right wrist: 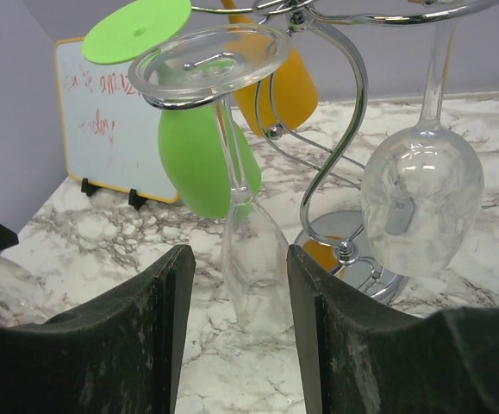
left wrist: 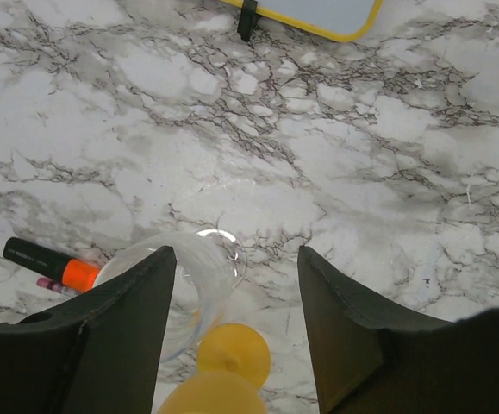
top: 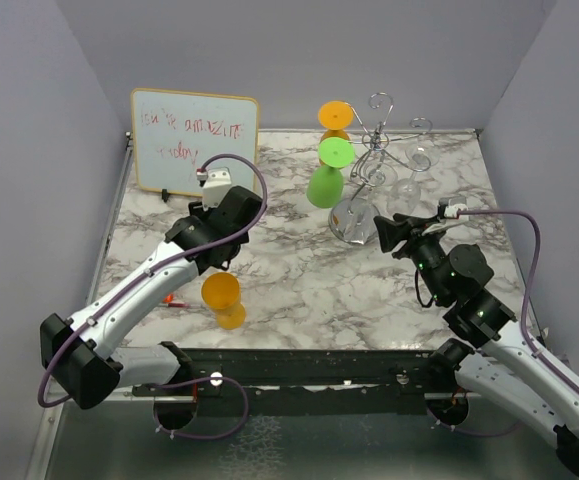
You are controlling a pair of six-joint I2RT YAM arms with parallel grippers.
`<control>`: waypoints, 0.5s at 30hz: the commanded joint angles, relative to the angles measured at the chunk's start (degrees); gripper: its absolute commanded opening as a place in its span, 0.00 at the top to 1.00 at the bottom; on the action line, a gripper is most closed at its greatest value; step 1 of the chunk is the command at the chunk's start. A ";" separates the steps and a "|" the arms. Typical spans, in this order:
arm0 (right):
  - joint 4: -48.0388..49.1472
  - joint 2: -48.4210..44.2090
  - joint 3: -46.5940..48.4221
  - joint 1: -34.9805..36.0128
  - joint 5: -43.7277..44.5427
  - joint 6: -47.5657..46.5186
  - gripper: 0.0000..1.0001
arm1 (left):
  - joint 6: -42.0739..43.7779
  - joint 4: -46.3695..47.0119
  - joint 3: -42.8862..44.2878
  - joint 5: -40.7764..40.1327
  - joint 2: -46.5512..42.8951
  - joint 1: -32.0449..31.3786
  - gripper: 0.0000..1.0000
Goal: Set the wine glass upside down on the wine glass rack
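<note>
Clear wine glass [right wrist: 256,267] hangs inverted, foot hooked on wine glass rack [right wrist: 346,252] at 1 o'clock, so it stays; right gripper [right wrist: 240,254] gapes just short of its bowl; left gripper [left wrist: 236,259] gapes over orange glass [left wrist: 232,355] at 7 o'clock

bright even light, soft shadows, sharp focus, glints on the wine glass rack [right wrist: 331,226].

Grey-veined marble tabletop [top: 299,290] between plain lavender walls [top: 299,50], whiteboard [top: 194,140] at the back.

Left arm [top: 139,285] reaches forward, left gripper [left wrist: 236,252] facing down, jaws parted; right arm [top: 489,320] angles inward, right gripper [right wrist: 240,250] level, jaws parted.
</note>
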 commanded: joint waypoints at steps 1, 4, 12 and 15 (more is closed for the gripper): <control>-1.18 0.34 1.00 -0.09 0.17 1.05 0.48 | -1.54 -2.44 -1.48 3.30 -2.61 0.35 0.43; -1.37 0.45 0.90 -0.11 0.25 1.40 0.48 | -2.76 -3.85 -2.84 4.44 -4.95 0.31 0.46; -0.80 1.45 1.09 -0.11 -0.09 2.36 0.48 | -5.08 -4.71 -3.98 4.17 -6.50 0.28 0.45; -1.34 1.60 1.34 -0.05 -0.09 2.57 0.48 | -5.80 -4.63 -4.84 4.51 -5.20 0.39 0.46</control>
